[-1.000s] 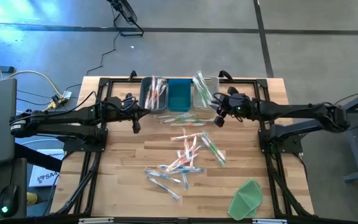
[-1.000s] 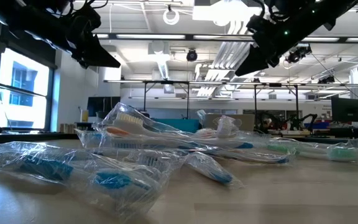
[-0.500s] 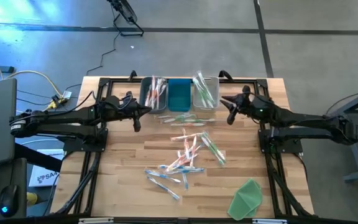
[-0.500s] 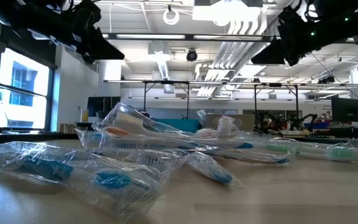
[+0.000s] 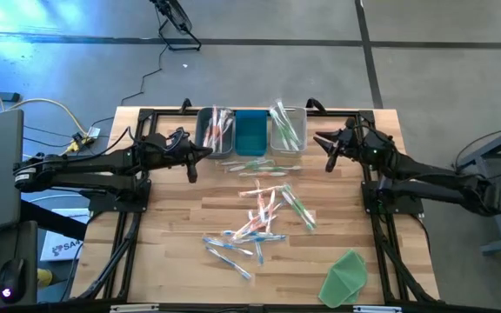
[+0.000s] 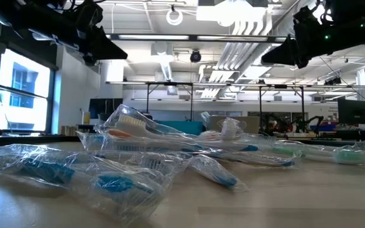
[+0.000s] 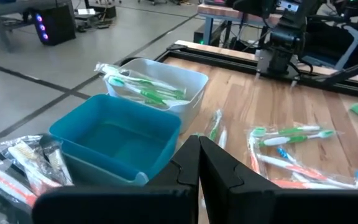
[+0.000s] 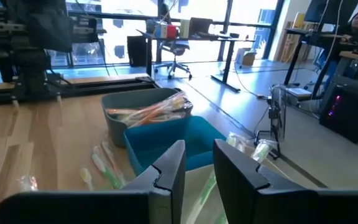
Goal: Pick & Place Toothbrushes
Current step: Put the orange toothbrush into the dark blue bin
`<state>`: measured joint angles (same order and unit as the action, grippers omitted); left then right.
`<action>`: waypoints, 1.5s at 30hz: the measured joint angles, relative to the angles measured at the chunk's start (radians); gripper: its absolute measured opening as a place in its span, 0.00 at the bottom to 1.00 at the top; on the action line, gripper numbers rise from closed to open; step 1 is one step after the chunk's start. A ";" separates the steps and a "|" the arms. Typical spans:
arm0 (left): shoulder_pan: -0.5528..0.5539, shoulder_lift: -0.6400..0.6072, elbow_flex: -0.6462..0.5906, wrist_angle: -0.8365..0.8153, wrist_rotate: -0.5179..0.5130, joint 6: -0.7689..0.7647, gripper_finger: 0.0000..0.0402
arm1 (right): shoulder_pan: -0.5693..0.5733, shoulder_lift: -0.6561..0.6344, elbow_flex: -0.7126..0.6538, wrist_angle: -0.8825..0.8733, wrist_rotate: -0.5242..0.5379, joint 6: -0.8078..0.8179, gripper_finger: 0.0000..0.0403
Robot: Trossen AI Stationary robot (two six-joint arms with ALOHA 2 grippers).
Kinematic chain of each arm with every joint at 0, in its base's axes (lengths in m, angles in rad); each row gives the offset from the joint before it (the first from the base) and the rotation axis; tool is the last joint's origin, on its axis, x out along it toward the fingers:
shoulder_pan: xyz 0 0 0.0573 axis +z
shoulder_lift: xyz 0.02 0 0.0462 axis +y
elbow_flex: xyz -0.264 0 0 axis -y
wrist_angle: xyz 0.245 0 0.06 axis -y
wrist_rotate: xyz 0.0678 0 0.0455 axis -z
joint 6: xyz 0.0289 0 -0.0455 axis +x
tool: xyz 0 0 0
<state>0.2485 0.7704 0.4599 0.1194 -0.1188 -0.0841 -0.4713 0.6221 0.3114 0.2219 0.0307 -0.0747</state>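
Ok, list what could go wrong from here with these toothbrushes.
1. The wrapped toothbrushes lie crossed in a heap mid-table, so a grab may lift several or slip on the crinkled plastic.
2. The clear bin has brushes sticking above its rim; another drop could snag them.
3. The right hand and left hand flank the bins; both reaching in could collide.

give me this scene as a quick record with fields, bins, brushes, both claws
bins: grey bin with orange brushes, empty blue bin, clear bin with green brushes
loose toothbrushes: scattered mid-table, wrapped
green sheet: near table edge, right side
left claw: shut, empty, beside grey bin
right claw: slightly open, empty, right of clear bin
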 joint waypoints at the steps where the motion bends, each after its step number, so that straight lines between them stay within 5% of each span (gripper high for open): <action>1: 0.000 0.000 0.000 0.001 -0.003 0.000 0.00 | -0.011 -0.004 0.000 0.001 -0.015 0.000 0.19; 12: 0.000 0.074 0.001 0.089 -0.006 -0.023 0.00 | -0.107 -0.026 0.000 -0.013 -0.167 0.010 0.19; 27: -0.044 0.280 0.093 0.113 -0.028 -0.061 0.00 | -0.179 -0.126 -0.031 -0.058 -0.248 0.000 0.19; 36: -0.127 0.344 0.233 -0.082 -0.178 -0.044 0.00 | -0.219 -0.155 -0.067 -0.053 -0.249 -0.001 0.19; 45: -0.153 0.371 0.309 -0.202 -0.184 -0.055 0.00 | -0.219 -0.155 -0.067 -0.053 -0.248 -0.006 0.19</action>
<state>0.0955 1.1412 0.7692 -0.0825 -0.3026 -0.1394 -0.6903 0.4675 0.2447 0.1691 -0.2173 -0.0811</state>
